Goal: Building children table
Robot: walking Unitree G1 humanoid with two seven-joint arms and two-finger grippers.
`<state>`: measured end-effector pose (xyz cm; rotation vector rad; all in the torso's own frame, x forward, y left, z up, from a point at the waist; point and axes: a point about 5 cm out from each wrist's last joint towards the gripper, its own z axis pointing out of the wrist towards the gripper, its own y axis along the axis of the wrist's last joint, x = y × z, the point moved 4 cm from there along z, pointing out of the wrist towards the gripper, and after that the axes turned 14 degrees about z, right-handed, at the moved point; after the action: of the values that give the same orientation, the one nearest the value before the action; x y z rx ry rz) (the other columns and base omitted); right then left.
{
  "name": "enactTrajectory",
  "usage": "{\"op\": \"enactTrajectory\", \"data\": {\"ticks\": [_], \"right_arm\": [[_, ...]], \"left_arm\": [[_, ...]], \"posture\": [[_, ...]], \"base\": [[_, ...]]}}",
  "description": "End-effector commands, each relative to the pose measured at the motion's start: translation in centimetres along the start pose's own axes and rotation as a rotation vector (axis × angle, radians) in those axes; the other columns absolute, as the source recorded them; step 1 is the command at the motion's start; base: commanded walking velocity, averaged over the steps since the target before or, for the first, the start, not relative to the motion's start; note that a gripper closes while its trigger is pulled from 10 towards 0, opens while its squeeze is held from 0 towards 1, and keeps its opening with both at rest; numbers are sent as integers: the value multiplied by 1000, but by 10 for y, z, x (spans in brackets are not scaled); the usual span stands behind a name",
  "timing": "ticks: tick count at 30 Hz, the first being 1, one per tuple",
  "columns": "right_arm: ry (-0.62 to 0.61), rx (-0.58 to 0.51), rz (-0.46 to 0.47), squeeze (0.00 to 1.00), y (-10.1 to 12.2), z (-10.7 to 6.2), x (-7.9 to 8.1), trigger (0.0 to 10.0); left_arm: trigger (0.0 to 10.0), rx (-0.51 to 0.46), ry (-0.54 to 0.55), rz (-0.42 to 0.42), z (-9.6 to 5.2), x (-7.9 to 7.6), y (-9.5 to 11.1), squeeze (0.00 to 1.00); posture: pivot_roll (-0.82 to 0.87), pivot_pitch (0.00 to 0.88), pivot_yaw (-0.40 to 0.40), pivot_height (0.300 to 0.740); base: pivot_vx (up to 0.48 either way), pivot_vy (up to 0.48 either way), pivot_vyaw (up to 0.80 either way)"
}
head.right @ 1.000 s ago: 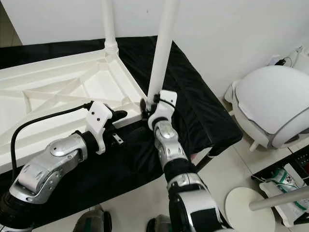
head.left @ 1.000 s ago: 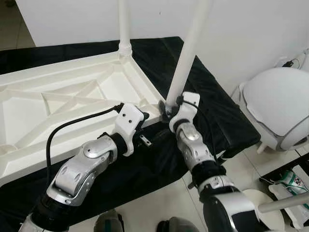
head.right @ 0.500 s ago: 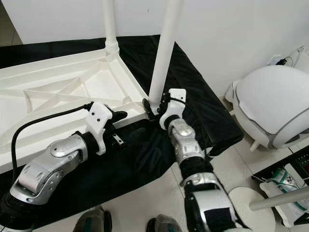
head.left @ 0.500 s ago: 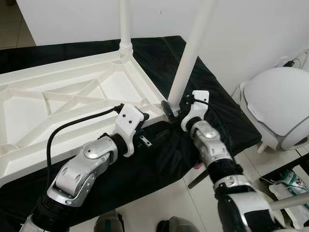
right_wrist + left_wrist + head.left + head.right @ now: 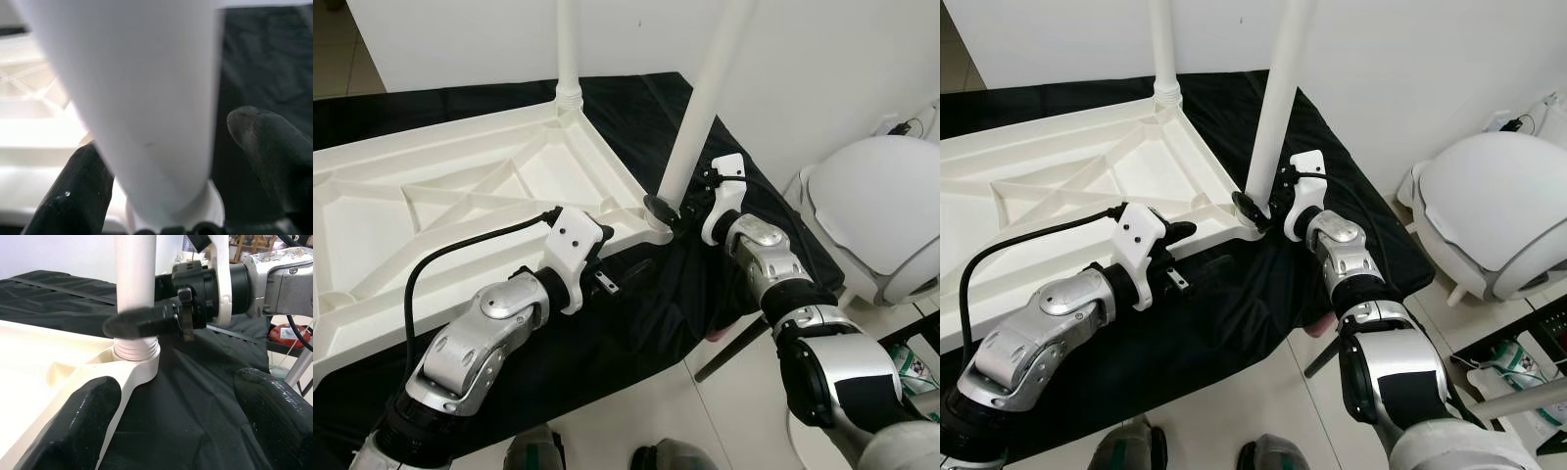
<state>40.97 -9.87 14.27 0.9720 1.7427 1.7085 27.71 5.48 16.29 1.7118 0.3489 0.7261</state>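
White plastic tabletop lying upside down on a black cloth, ribs facing up. Two white legs standing upright at its right-hand corners: far leg seated in the far corner, near leg in the near corner socket, its ribbed end partly showing above the collar. Right gripper at the base of the near leg, just above the socket, fingers spread apart with the leg between them, one on each side; cannot tell whether they touch it. Left gripper low over the cloth by the tabletop's near edge, left of that corner, fingers wide apart and holding nothing, pointed toward the socket. To the right, beyond the cloth, a rounded white chair on the tiled floor.
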Motion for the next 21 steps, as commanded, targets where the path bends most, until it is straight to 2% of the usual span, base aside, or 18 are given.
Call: {"op": "enactTrajectory", "data": {"ticks": [1,5,6,7,14,21], "right_arm": [[31,21,-31,0,0,4,4,10000],[43,39,-42,0,-1,9,9,10000],[51,48,-45,0,-3,10,11,2588],[56,55,-40,0,-5,11,13,0],[74,79,-28,0,-13,11,17,0],[55,73,-6,0,-19,4,9,0]], "left_arm": [[10000,0,-43,3,-1,-3,0,0],[10000,1,-37,6,-1,-1,0,0],[10000,2,-35,8,-2,-1,0,0],[10000,2,-33,9,-2,-1,0,0],[10000,5,-23,11,-4,1,0,0],[10000,4,-27,9,-3,0,0,0]], "posture": [[54,0,-81,740],[60,0,-82,740],[63,0,-84,740],[66,0,-85,740],[74,0,-87,740],[61,0,-83,740]], "base": [[0,0,0],[0,0,0],[0,0,0],[0,0,0],[0,0,0],[0,0,0]]}}
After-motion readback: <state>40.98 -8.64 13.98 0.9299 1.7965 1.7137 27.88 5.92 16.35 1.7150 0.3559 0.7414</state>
